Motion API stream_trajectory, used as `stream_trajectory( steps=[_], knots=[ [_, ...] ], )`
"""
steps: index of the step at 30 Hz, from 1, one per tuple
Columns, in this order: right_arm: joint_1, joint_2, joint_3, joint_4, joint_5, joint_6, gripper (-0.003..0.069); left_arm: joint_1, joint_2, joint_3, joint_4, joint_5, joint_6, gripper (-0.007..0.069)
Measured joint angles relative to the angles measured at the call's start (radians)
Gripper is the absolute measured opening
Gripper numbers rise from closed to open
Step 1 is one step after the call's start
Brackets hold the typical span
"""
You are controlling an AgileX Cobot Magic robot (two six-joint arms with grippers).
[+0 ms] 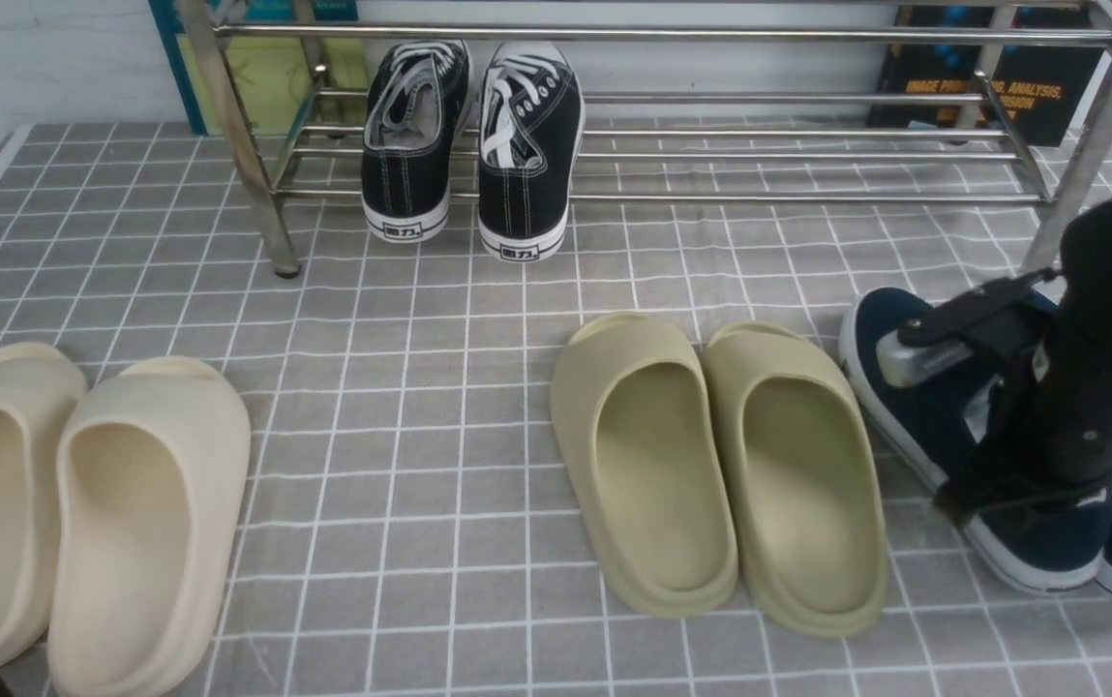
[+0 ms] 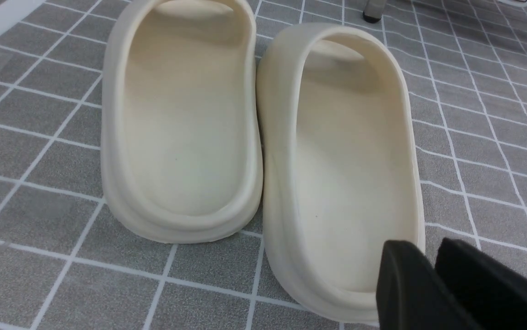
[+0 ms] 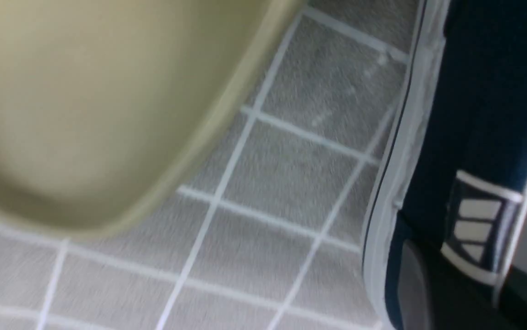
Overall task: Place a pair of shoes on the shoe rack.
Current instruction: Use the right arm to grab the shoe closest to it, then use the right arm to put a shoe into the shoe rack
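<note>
Navy-blue slip-on shoes are seen side by side on the cloth-covered bench, at its right side. They are placed just beside the olive slides and in front of the right leg of the shoe rack, not on it.

The right end effector is set low on the navy shoe nearer the olive slides, at its opening, and much of that shoe is covered by the arm. Its fingers are clamped on the shoe. In the right wrist view the shoe's white sole and side logo are shown close up and blurred.

On the rack's lower bars, towards its left end, black lace-up sneakers are stood with their heels outward.

Cream slides are laid at the bench's left side. The left end effector is held above the heel of one of them, its fingers slightly apart and nothing gripped.
</note>
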Motion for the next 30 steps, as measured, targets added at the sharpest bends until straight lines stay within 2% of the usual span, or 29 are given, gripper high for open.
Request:
stream_trajectory(
  steps=[5,11,17,26,30],
  knots=[
    [0.000,-0.086,-0.149,0.012,0.081,0.000,0.0040,0.000,0.000,0.000,0.000,0.000,0.000,0.0112],
    [0.000,-0.055,-0.323,0.008,0.107,0.000,0.0040,0.000,0.000,0.000,0.000,0.000,0.000,0.0112],
    [0.002,0.099,-0.474,0.018,0.241,-0.021,0.0040,0.000,0.000,0.000,0.000,0.000,0.000,0.0117],
    [0.002,0.274,-0.624,0.027,0.305,-0.047,0.0040,0.000,0.000,0.000,0.000,0.000,0.000,0.0122],
    [-0.001,0.359,-0.715,0.072,0.306,-0.048,0.0040,0.000,0.000,0.000,0.000,0.000,0.000,0.0122]
  ],
)
